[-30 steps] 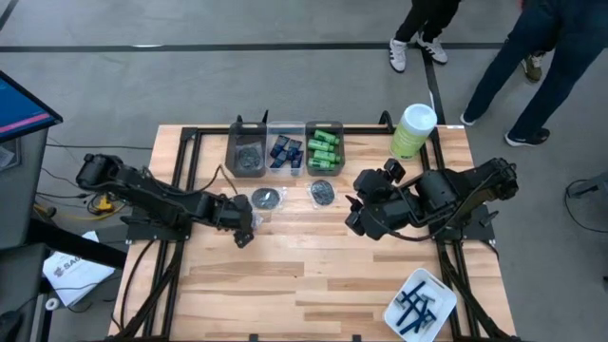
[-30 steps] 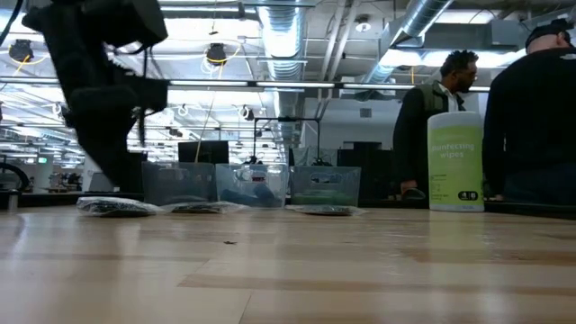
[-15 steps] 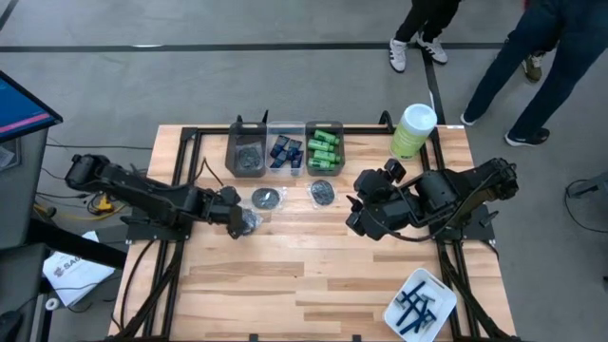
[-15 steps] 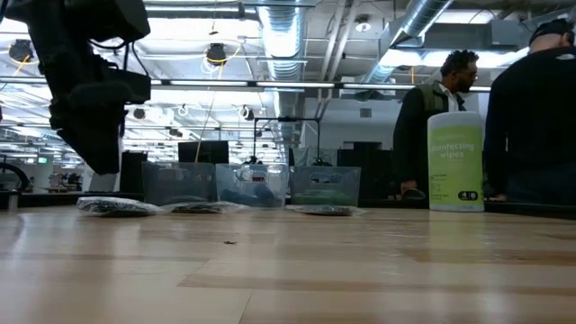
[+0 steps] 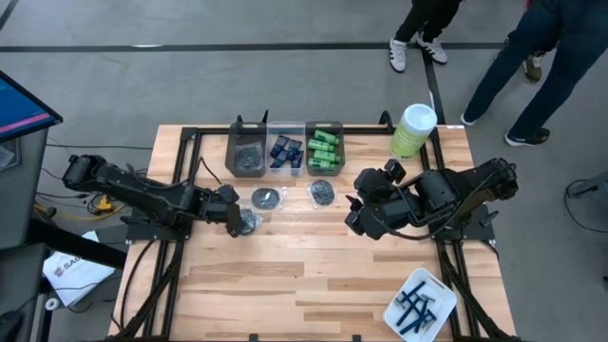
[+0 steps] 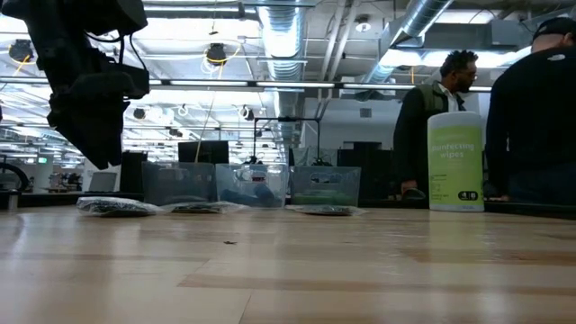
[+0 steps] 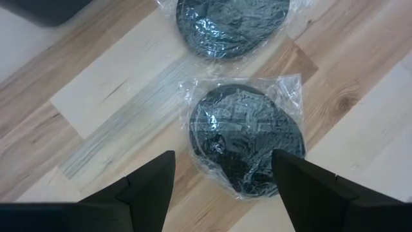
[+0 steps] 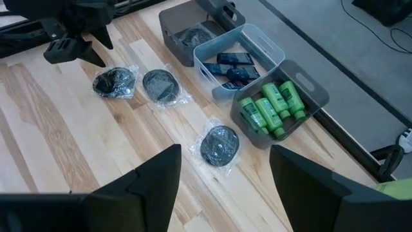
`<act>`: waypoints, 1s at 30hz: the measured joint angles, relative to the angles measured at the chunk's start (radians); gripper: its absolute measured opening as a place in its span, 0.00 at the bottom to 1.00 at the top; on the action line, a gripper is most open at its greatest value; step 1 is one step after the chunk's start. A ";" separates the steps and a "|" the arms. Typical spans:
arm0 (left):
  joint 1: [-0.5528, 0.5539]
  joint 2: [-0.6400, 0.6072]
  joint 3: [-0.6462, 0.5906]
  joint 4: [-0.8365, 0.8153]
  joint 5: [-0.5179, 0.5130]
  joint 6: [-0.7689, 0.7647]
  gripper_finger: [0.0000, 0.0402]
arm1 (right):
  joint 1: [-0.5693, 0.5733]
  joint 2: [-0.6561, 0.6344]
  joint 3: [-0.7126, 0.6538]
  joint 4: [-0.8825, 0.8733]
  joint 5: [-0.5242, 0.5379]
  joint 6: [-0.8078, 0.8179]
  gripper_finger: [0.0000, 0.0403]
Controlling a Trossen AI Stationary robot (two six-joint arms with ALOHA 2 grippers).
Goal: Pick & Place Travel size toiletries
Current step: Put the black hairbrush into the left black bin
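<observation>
My left gripper point(image 5: 235, 218) hangs open above the table, over a round dark crinkly packet point(image 7: 244, 138) in clear wrap that lies flat on the wood; its fingers stand clear of the packet. Two more packets point(image 5: 267, 198) point(image 5: 323, 191) lie flat in front of the bins. A grey bin point(image 5: 249, 152) holds packets, a clear bin point(image 5: 285, 150) holds navy tubes, and a third bin point(image 5: 324, 150) holds green bottles. My right gripper point(image 5: 353, 220) waits open right of centre, above the table.
A tall green canister with a white lid point(image 5: 412, 130) stands at the far right corner. A white tray point(image 5: 432, 285) with blue razors sits at the near right corner. People stand beyond the table's far right edge. Bare wood lies between the packets and the near edge.
My left gripper has risen from table height, next to the leftmost packet, and drawn back a little toward the table's left edge. The packet has stayed flat on the wood. The right arm has kept still.
</observation>
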 joint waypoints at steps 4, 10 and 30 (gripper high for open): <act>0.000 0.000 0.000 0.000 0.000 0.000 0.63 | 0.001 0.000 0.000 0.000 -0.012 0.000 0.57; 0.000 0.000 0.000 0.005 0.000 -0.001 0.63 | 0.001 0.000 0.000 0.000 -0.024 0.000 0.57; -0.001 0.002 -0.118 0.045 0.043 -0.190 0.71 | 0.001 0.000 0.000 0.001 -0.025 -0.009 0.57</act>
